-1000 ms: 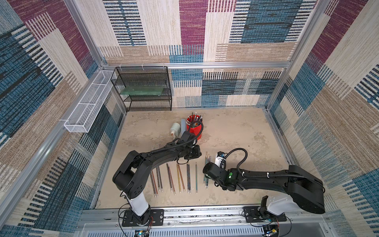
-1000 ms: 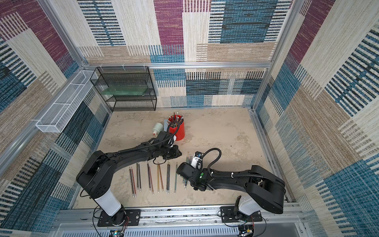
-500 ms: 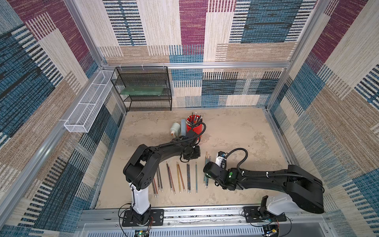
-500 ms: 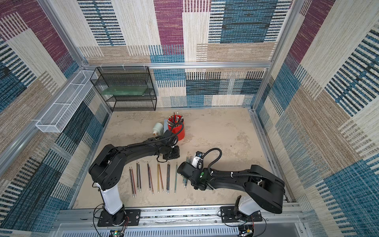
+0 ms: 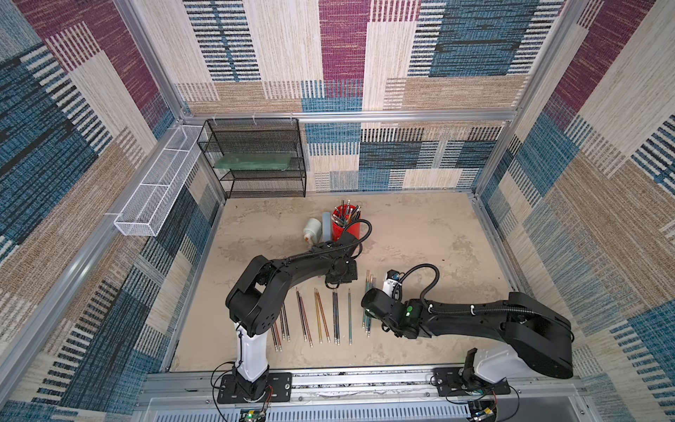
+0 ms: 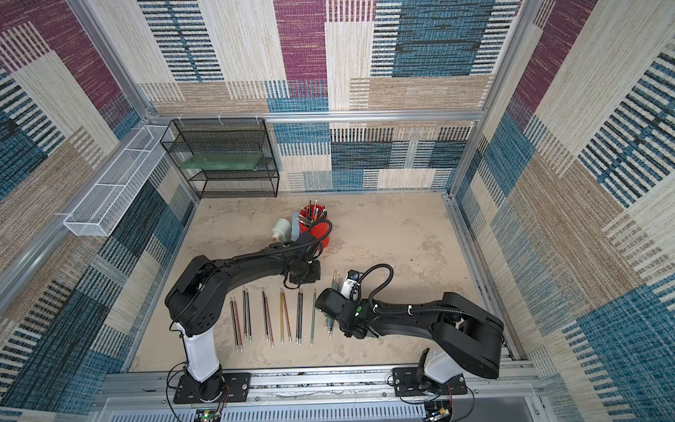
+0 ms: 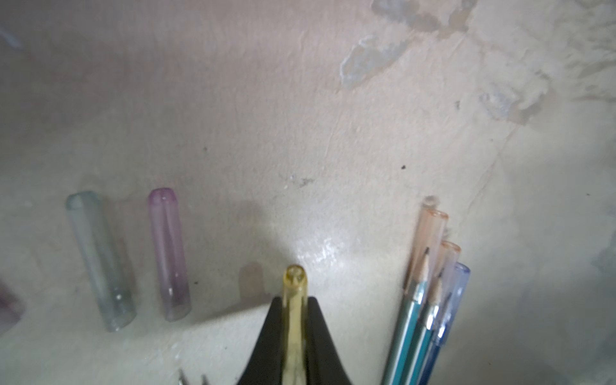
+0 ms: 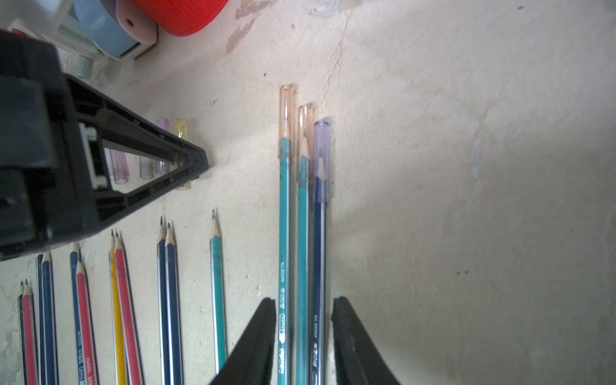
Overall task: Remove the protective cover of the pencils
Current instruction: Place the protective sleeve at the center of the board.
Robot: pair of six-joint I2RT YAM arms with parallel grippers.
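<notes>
Left pincer (image 7: 295, 299) clenched on yellow cap (image 7: 295, 283), moved nearer loose caps (image 7: 168, 253). One more off. Right pincer (image 8: 303, 301) around three capped pencils (image 8: 302, 200); cannot tell if squeezing.

A lab robot cell: aluminium frame (image 5: 365, 116) holding patterned wall panels (image 5: 343, 44) around a mottled tabletop (image 5: 420, 226).

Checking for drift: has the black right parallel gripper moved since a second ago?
No. The right gripper still straddles the three capped teal and blue pencils, same gap to the lone teal pencil.
</notes>
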